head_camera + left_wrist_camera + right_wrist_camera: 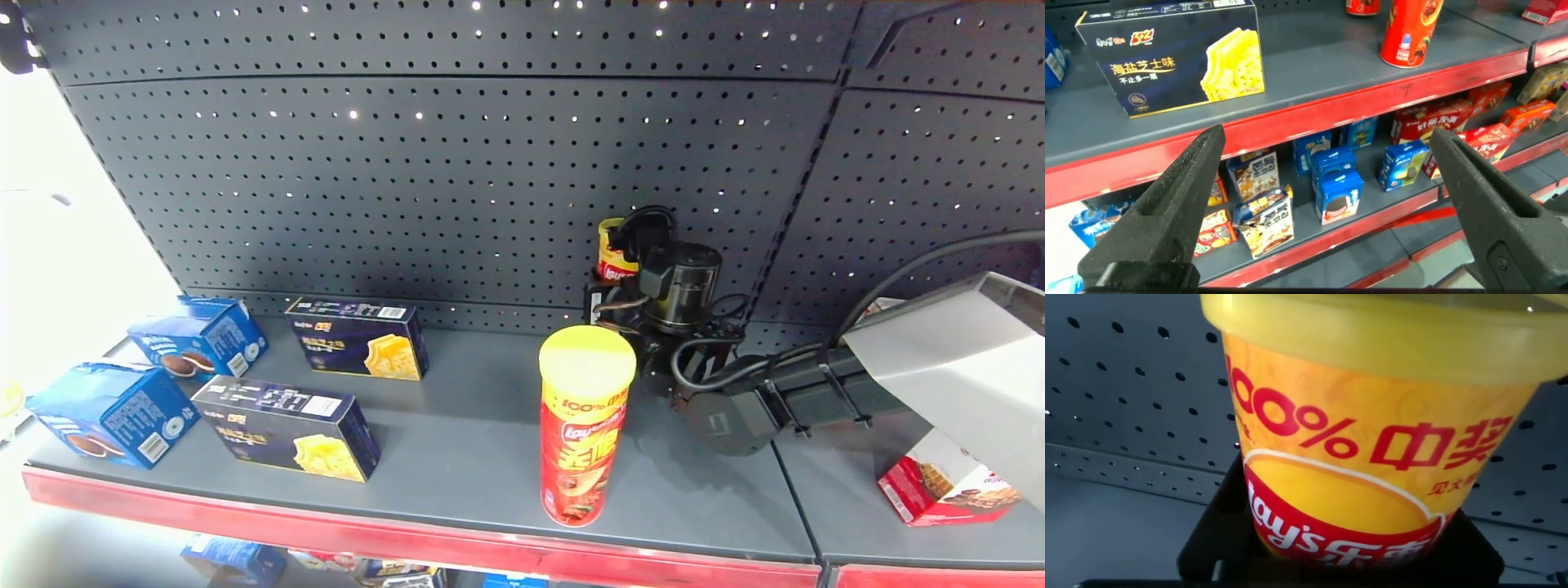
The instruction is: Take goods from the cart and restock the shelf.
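So far one chips can (584, 425) stands shelved, the right gripper (620, 282) clasps a second can (1372, 457), and the left gripper (1323, 204) gapes empty.

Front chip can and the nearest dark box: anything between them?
No. The head view shows bare grey shelf between the front chip can and the dark box.
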Robot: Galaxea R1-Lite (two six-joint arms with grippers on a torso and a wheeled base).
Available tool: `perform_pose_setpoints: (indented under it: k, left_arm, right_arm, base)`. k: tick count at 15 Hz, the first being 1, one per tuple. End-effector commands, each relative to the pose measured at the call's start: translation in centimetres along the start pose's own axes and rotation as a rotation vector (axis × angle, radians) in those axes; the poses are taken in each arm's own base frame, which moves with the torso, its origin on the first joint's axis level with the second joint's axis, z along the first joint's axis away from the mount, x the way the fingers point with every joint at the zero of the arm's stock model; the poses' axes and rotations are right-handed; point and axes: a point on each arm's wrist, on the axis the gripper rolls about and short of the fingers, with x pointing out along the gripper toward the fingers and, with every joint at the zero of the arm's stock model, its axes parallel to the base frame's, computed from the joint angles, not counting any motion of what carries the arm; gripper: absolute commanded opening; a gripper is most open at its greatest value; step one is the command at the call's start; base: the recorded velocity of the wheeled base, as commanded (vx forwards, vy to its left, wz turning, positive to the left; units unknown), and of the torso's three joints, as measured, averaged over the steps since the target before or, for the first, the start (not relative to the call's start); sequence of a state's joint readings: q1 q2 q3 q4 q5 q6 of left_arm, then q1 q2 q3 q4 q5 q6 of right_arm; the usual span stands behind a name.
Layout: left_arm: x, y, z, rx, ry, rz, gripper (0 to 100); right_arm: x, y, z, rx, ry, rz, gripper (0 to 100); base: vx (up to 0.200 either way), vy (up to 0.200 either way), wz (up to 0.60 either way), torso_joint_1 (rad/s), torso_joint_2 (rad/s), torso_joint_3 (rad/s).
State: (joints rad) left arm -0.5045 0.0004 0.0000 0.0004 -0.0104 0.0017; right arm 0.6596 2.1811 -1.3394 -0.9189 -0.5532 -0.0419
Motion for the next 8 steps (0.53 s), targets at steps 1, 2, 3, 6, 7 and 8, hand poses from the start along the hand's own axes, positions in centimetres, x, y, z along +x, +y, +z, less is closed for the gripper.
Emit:
perform_pose_setpoints:
  k: [1, 2, 3, 6, 7, 8]
  left_arm:
    - [0.0, 0.0, 0.0, 0.000, 0.001, -0.001, 100]
    - [0.0, 0.0, 0.0, 0.000, 0.001, -0.001, 100]
    - [0.0, 0.0, 0.0, 0.000, 0.001, -0.001, 100]
    - [0.0, 0.0, 0.0, 0.000, -0.001, -0.001, 100]
    - [0.0, 0.0, 0.0, 0.000, 0.001, -0.001, 100]
    - [0.0, 0.0, 0.0, 0.000, -0.001, -0.001, 100]
  right_arm:
    - [0.1, 0.1, -0.3, -0.007, 0.010, 0.000, 100]
    - [0.0, 0.1, -0.5, -0.010, 0.015, 0.002, 100]
    - [-0.1, 0.1, -0.5, -0.011, 0.016, 0.002, 100]
    - [-0.6, 0.3, -0.5, -0.015, 0.024, -0.001, 100]
    - [-1.1, 0.0, -0.4, -0.021, 0.034, -0.024, 100]
    - [-1.4, -0.2, -0.4, -0.027, 0.042, -0.028, 100]
  base:
    - [0.000, 0.000, 0.00, 0.000, 0.00, 0.000]
    - [0.000, 0.000, 0.00, 0.000, 0.00, 0.000]
    - [0.000, 0.000, 0.00, 0.000, 0.00, 0.000]
    - [0.000, 0.000, 0.00, 0.000, 0.00, 0.000]
    - [0.000, 0.000, 0.00, 0.000, 0.00, 0.000]
    - [0.000, 0.000, 0.00, 0.000, 0.00, 0.000]
